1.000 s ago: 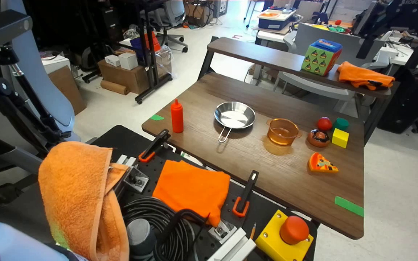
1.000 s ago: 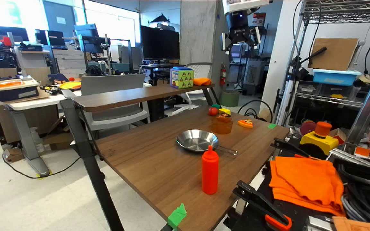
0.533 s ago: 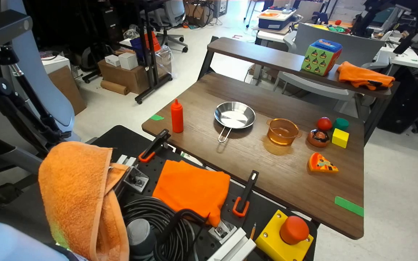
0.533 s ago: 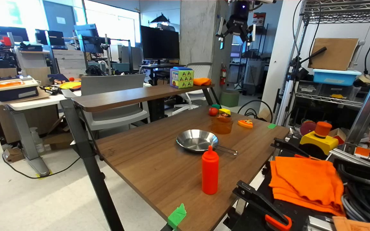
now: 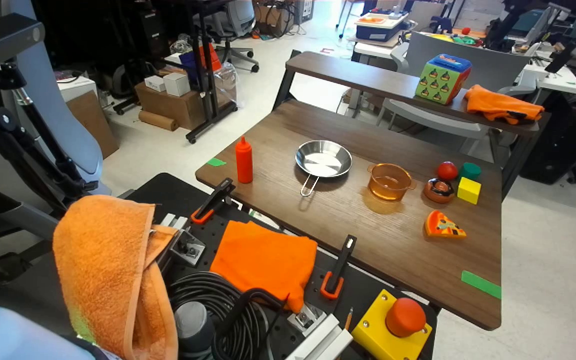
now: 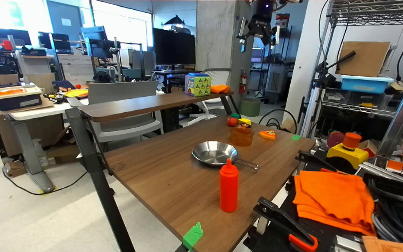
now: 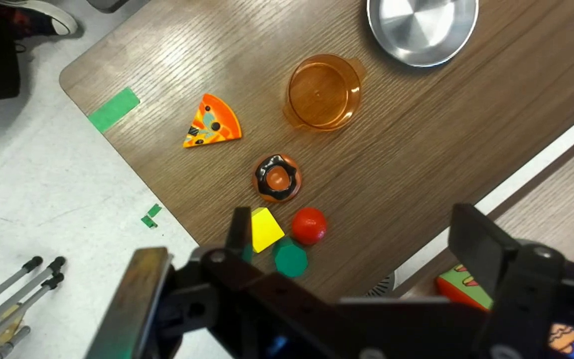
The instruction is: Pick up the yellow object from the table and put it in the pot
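Wrist view — yellow block (image 7: 267, 230), below fingers (image 7: 481, 249) (spread)

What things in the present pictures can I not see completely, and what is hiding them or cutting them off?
Yellow block: wrist view, its left edge is behind the open gripper.
Silver frying pan: wrist view, cut off by the top edge.
Toy doughnut: in an exterior view, its lower part is behind the amber pot.
Patterned box: wrist view, partly behind the gripper and cut off by the bottom edge.
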`<state>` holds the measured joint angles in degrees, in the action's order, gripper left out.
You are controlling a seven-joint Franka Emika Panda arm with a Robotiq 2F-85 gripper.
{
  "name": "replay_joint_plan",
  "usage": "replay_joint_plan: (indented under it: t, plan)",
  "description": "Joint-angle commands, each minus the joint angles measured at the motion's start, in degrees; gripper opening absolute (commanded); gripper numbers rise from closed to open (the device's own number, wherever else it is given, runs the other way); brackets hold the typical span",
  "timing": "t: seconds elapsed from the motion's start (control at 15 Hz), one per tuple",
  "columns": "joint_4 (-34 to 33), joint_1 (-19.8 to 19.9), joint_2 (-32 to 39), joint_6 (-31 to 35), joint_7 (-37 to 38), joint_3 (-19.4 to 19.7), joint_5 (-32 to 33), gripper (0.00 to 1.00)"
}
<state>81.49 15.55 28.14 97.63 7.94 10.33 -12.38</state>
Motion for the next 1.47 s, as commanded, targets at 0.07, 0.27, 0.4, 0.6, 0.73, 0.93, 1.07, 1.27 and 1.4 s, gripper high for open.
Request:
replay_joint_plan:
  t: [0.07, 0.27, 0.4, 0.6, 0.73, 0.93, 1.07, 1.27, 1.4]
  plan:
    - [-0.7, -0.5, 0.0, -1.8, 1.2, 0.4, 2.3, 1.00]
    - [-0.4, -1.8, 0.2, -1.2, 4.5, 1.4, 7.4, 1.00]
    - [-0.4, -2.0, 0.2, -1.4, 5.2, 1.3, 9.3, 1.00]
    - [-0.6, -2.2, 0.4, -1.6, 5.9, 1.2, 10.6, 1.00]
    - [-0.8, -2.0, 0.6, -1.9, 6.1, 1.1, 10.6, 1.00]
    - [-0.9, -2.1, 0.7, -2.0, 7.2, 1.4, 10.9, 1.00]
    - [-0.9, -2.1, 0.9, -2.0, 8.4, 1.7, 11.1, 1.00]
    - [-1.1, -2.2, 1.2, -2.2, 9.9, 2.1, 11.8, 1.00]
    - [-0.8, -2.1, 1.1, -1.4, 10.0, 2.0, 11.7, 1.00]
